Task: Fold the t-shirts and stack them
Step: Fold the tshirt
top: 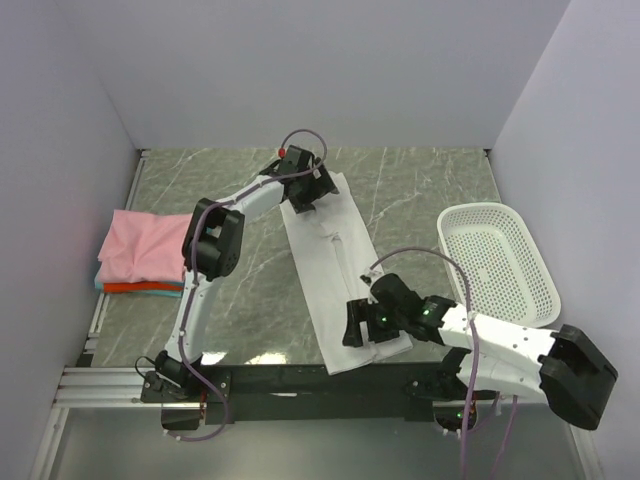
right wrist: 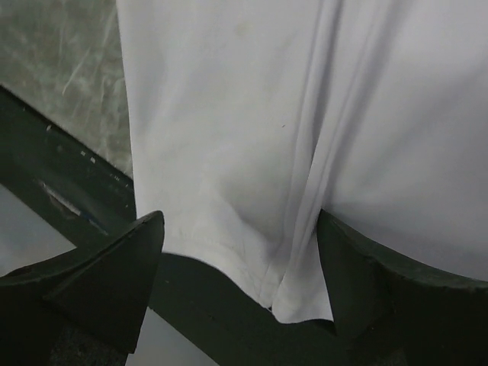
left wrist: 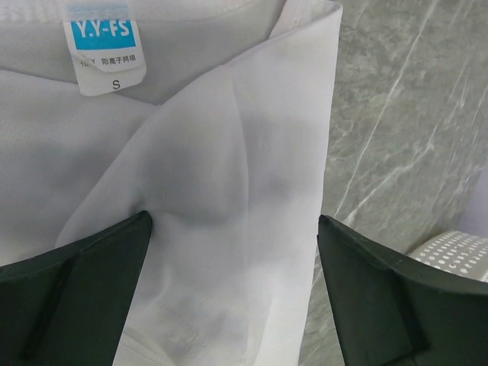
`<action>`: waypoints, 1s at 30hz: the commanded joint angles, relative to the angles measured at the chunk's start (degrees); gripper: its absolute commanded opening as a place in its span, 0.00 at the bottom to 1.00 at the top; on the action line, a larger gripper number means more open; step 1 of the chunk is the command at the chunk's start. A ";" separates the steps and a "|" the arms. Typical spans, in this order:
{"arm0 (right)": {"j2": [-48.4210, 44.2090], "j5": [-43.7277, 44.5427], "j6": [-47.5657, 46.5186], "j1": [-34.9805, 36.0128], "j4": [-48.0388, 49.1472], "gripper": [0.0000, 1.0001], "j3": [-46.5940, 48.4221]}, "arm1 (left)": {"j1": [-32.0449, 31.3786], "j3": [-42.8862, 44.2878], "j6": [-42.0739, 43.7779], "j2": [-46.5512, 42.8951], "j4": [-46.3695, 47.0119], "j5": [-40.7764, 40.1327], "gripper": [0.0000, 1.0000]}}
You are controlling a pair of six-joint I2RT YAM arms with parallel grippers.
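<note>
white perforated basket (top: 500, 262) at table's right side | grey marble-pattern table (top: 420, 190) | white enclosure walls (top: 330, 70)

White links (top: 255, 195) w/ blk joints (top: 213, 243), purple cables (top: 300, 131), matte-blk fingers (left wrist: 76, 297).

neck label (left wrist: 105, 49) on white t-shirt (left wrist: 229, 198): "Y.Y-FS", "S"

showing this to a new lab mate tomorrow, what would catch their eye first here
A white shirt, folded into a long strip, lies slantwise across the middle of the table. The left pincer stands open over its collar end by the blue label, the right pincer open over its hem end. A pink shirt tops a small pile at the left, and a white basket sits at the right.
</note>
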 commanded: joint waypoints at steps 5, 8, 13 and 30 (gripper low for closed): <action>6.71 -4.17 -1.46 10.35 2.93 0.88 3.97 | -0.62 5.94 2.43 8.24 -13.45 2.15 1.00; 9.52 -1.98 -1.90 12.89 2.05 0.88 6.43 | -0.62 8.66 2.60 9.65 -13.80 2.94 0.99; 12.60 -1.88 -0.94 14.83 2.67 0.88 7.75 | -0.53 11.48 3.13 12.54 -14.33 4.18 0.99; -11.20 26.76 12.06 14.57 -13.50 1.00 11.28 | -0.53 17.90 2.60 11.68 -12.22 6.90 0.99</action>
